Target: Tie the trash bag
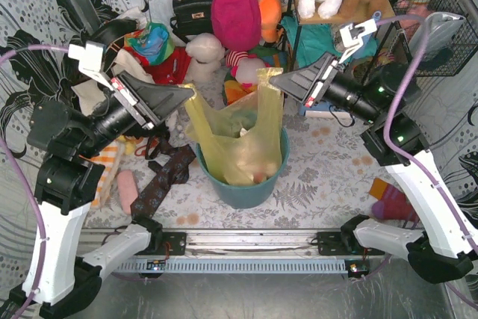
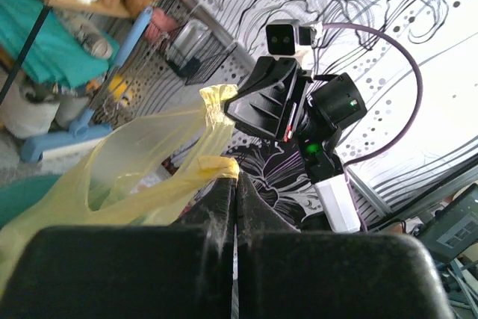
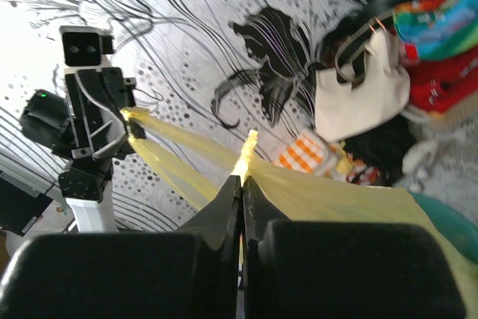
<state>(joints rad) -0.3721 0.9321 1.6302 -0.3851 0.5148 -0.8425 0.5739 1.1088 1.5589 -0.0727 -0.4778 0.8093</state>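
Bag [image 1: 239, 136] is translucent yellow-green, over a teal bin [image 1: 243, 188]. My left gripper [image 1: 193, 93] and right gripper [image 1: 272, 78], both black. Tablecloth [image 1: 328, 162] pale, grey fern print. Pink plush [image 1: 235, 13], upper centre.

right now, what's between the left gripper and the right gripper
The trash bag: its top spans from the left gripper to the right gripper, each shut on a handle, above the teal bin. The top view shows it.

Yellow-green trash bag [image 1: 237, 140] stretched upright, handles spread
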